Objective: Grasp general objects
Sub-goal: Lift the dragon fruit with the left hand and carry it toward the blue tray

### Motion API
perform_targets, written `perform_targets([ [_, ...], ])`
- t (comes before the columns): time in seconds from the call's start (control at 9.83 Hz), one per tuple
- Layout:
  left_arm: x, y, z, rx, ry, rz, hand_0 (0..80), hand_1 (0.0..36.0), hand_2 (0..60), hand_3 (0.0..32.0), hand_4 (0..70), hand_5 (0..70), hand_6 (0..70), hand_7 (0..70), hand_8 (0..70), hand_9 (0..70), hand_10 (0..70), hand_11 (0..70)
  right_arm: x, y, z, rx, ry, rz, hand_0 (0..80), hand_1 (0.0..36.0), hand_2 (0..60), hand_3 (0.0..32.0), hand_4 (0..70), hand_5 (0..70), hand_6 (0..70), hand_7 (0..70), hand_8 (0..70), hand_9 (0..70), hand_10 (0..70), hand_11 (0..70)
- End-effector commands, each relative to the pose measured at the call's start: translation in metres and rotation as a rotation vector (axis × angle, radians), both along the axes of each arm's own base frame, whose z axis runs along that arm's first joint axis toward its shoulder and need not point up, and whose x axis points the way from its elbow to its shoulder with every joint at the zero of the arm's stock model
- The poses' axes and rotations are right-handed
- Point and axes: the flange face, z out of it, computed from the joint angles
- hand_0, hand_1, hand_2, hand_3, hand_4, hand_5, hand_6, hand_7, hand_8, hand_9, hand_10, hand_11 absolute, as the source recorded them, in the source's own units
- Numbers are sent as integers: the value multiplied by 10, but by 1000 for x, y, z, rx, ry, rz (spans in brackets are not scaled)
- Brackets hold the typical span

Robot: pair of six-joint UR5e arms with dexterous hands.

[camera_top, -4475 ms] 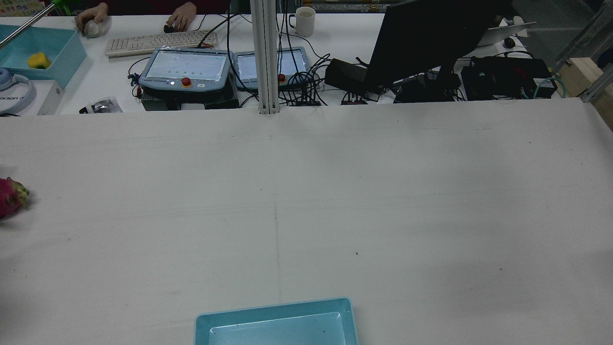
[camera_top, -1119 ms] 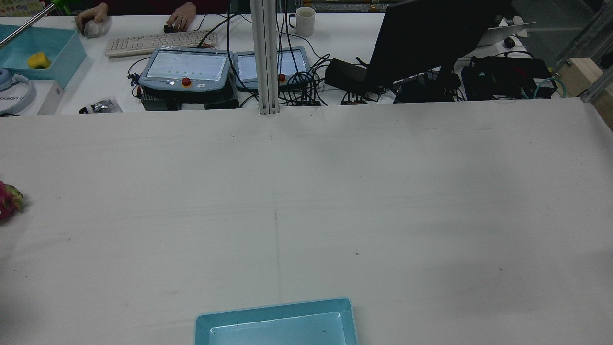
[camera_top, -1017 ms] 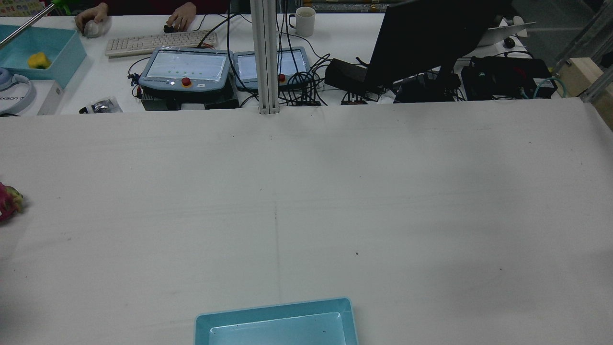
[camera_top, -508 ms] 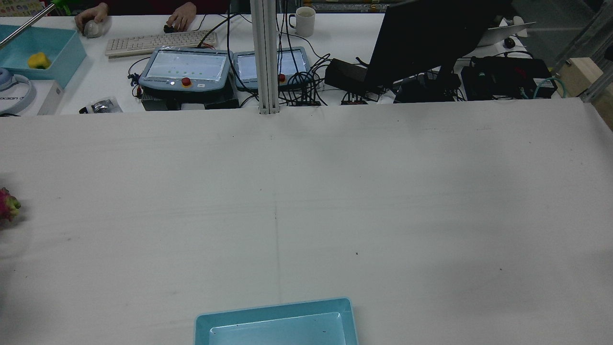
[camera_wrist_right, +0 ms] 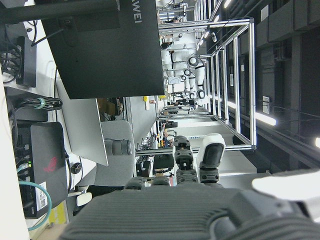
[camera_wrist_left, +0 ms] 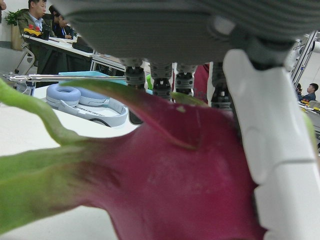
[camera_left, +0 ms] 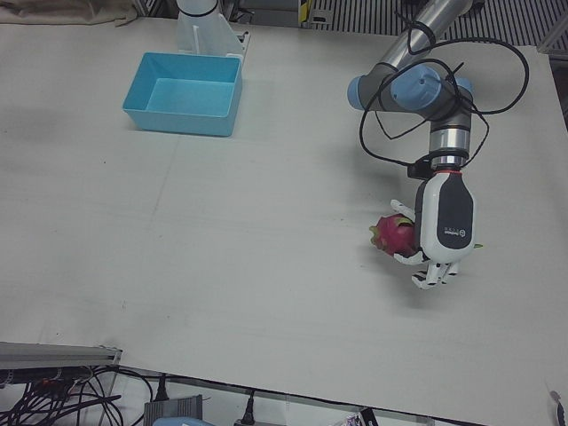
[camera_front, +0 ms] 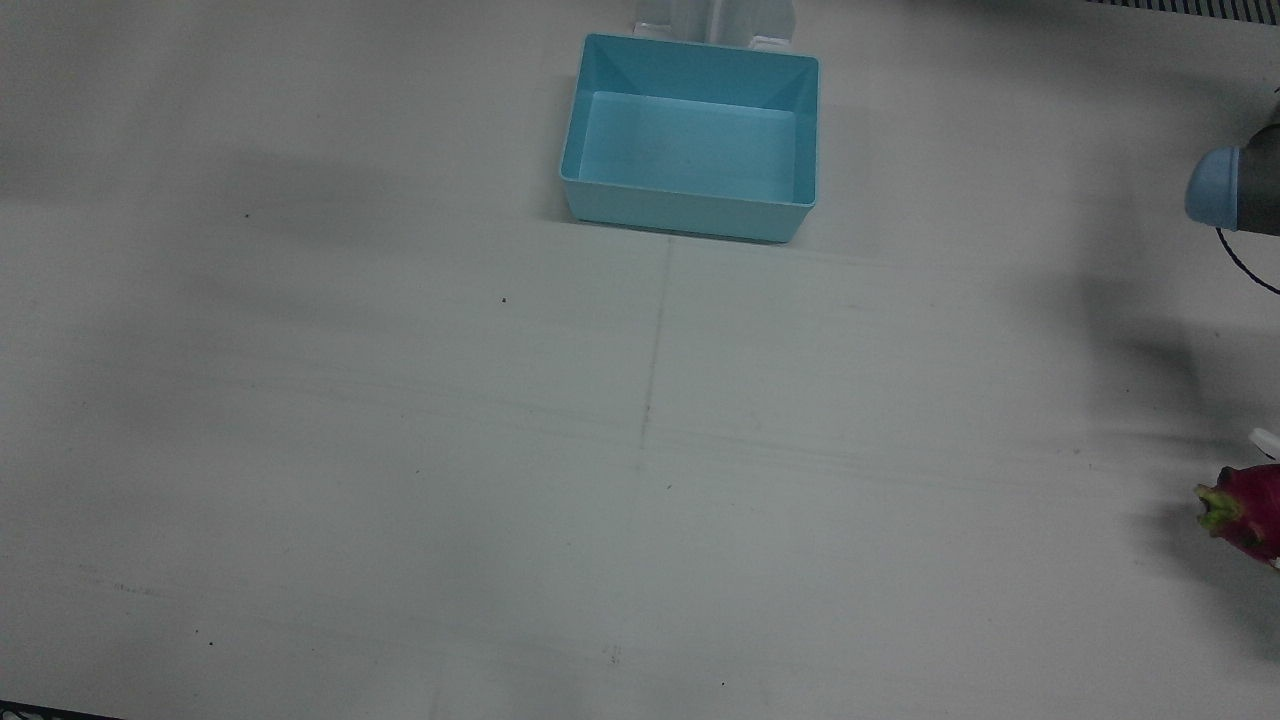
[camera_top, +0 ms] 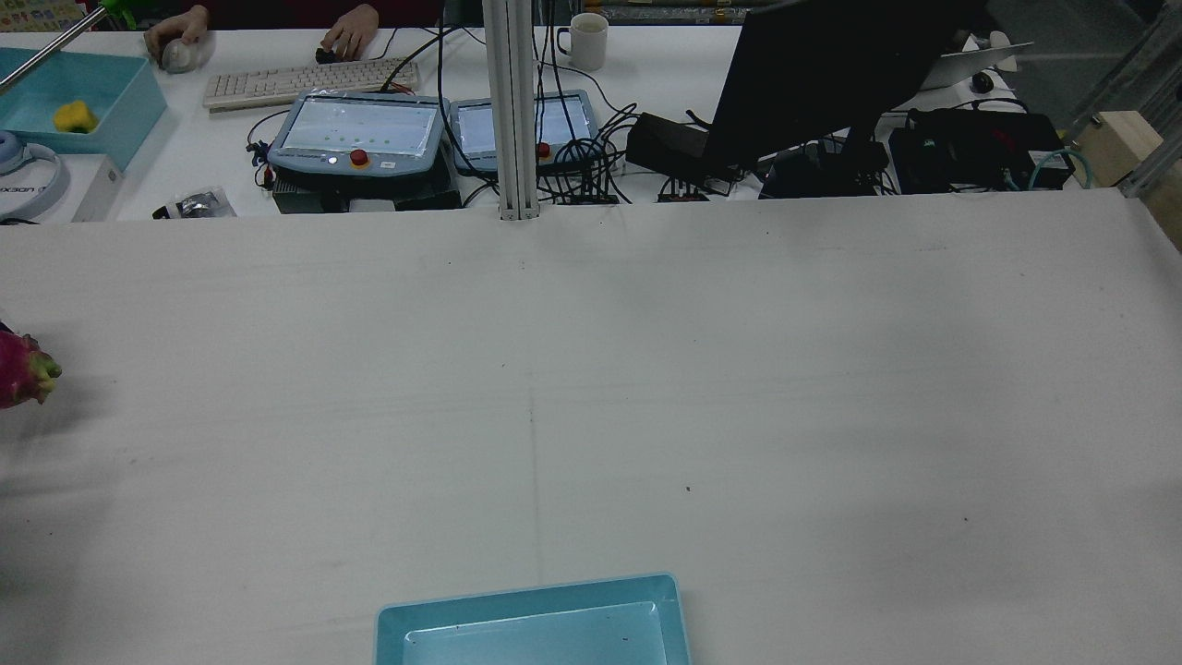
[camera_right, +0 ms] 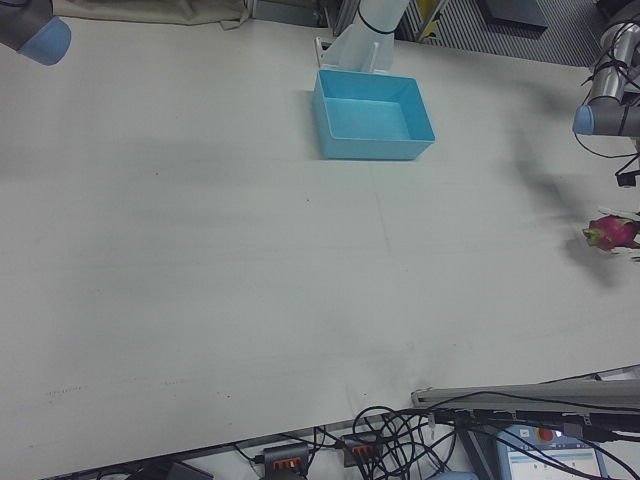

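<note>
Front view: dragon fruit (camera_front: 1245, 508) at the right edge of the white table (camera_front: 400, 450), cut off by the frame; green-tipped end points left, long axis roughly left-right; blue bin (camera_front: 690, 140) at the far middle, nothing in it; a grey and blue arm joint (camera_front: 1230, 190) shows at the right edge.

Rear view: the fruit (camera_top: 23, 369) sits at the left edge, green tip pointing right toward the table's middle; the bin's rim (camera_top: 531, 596) at the near edge; beyond the table a desk with keyboard (camera_top: 309, 83), two teach pendants (camera_top: 360, 134), mug (camera_top: 588, 39), dark monitor (camera_top: 831, 74); a person's hands (camera_top: 351, 32) rest at the desk.

Left-front view: left hand (camera_left: 441, 232) hangs from its arm with fingers curled round the fruit (camera_left: 393, 235); green tip points left toward the table's centre; whether the fruit rests on the surface or is lifted, cannot tell.

Right-front view: fruit (camera_right: 612, 232) at the far right, well apart from the bin (camera_right: 372, 115).

Left hand view: fingers (camera_wrist_left: 270, 140) pressed against the red skin of the fruit (camera_wrist_left: 165, 190), green leaf tips to the left; headphones (camera_wrist_left: 80, 100) behind.

Right hand view: right hand (camera_wrist_right: 195, 205) faces the room, fingers extended and apart, holding nothing.
</note>
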Motion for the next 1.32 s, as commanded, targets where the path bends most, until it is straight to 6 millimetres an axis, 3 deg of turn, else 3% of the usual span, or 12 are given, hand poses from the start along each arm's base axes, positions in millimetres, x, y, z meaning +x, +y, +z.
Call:
perform_targets([
  [0.0,0,-3,-43,10,189,-29,800,0,0,0,691,457,184,494,374,389,271,395,0,1,1,-1,0,0,0,0,0,0,0,0,0,0,0,0,0,0],
  [0.2,11,-24,-96,28,320,-37,800,0,0,0,674,448,182,487,383,401,274,399,0,0,0,0,0,0,0,0,0,0,0,0,0,0,0,0,0,0],
  [0.31,16,-25,-115,34,404,-15,800,0,0,0,672,442,182,488,380,398,273,396,0,0,0,0,0,0,0,0,0,0,0,0,0,0,0,0,0,0],
  [0.61,18,-21,-148,33,699,7,757,0,0,0,662,432,176,471,373,387,277,402,0,0,-1,2,1,0,0,0,0,0,0,0,0,0,0,0,0,0],
  [0.81,34,-29,-177,58,866,121,800,0,0,0,697,429,179,482,337,364,267,388,0,0,0,0,2,0,0,0,0,0,0,0,0,0,0,0,0,0],
  [1.22,35,0,-258,157,1018,296,800,0,0,0,700,430,190,538,312,332,244,356,0,0,1,-1,0,0,0,0,0,0,0,0,0,0,0,0,0,0],
])
